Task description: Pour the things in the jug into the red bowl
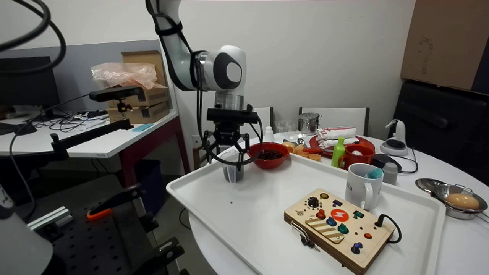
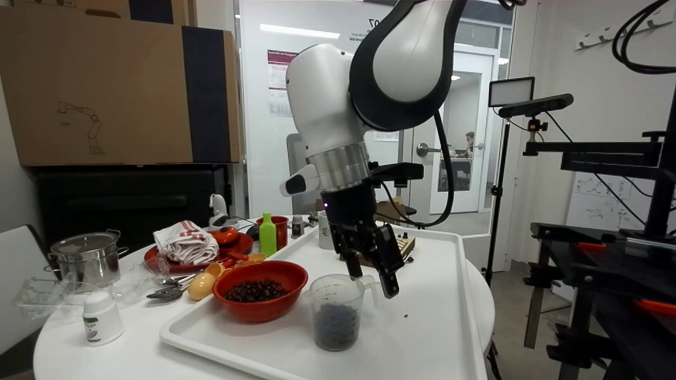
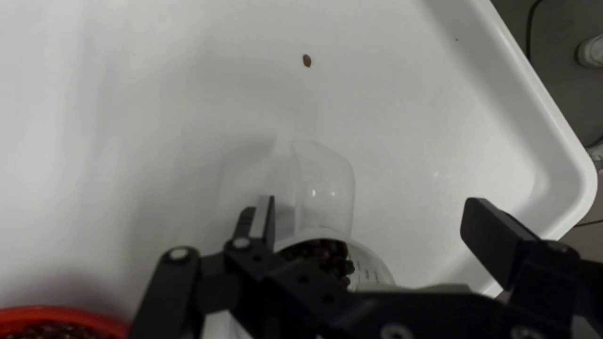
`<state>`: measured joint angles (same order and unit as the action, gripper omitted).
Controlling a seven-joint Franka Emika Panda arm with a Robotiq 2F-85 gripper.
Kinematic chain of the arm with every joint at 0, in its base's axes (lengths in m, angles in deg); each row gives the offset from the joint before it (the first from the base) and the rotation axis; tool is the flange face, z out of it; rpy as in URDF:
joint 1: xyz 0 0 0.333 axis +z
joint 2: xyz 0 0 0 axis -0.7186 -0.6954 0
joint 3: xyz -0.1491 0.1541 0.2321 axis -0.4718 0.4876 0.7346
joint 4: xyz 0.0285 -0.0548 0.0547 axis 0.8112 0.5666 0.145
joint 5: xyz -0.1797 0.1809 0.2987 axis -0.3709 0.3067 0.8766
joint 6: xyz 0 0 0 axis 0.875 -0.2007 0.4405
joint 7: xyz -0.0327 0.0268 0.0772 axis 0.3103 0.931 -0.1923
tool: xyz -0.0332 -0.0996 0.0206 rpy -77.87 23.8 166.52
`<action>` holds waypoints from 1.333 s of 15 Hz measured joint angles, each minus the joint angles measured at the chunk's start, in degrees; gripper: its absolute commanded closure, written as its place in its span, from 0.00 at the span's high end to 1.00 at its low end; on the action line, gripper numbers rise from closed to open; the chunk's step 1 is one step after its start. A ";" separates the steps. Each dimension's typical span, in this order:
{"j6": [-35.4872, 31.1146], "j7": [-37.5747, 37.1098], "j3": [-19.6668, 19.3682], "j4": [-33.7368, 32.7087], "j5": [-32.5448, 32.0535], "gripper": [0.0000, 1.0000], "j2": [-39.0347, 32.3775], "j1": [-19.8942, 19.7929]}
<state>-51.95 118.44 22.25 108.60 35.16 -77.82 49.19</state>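
The clear jug (image 2: 336,296) stands upright on the white tray with dark beans in its lower part. It also shows in an exterior view (image 1: 233,175) and in the wrist view, where its handle (image 3: 330,183) points up the picture. The red bowl (image 2: 264,312) sits beside it at the tray's corner and holds dark beans; it also shows in an exterior view (image 1: 269,163) and its rim in the wrist view (image 3: 61,313). My gripper (image 3: 370,202) is open, fingers wide apart, with the handle between them, nearer one finger. Part of the jug is hidden behind the gripper.
The white tray (image 1: 244,214) also bears a wooden box with knobs (image 1: 338,229) and a white mug (image 1: 359,187). A single bean (image 3: 306,60) lies on the tray. Behind the tray are a green bottle (image 2: 268,236), a red plate with a towel (image 2: 186,244) and a metal pot (image 2: 87,258).
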 measured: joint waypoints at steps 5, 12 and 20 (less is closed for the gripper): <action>-1.25 -2.64 -1.02 -0.08 -0.58 1.00 -0.08 0.25; -2.62 -6.18 -3.02 -0.18 -2.63 0.37 -0.09 1.53; -2.63 -7.39 -3.46 -0.18 -3.46 0.15 -0.09 2.63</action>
<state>-54.59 111.04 18.79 108.42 31.70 -77.90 51.82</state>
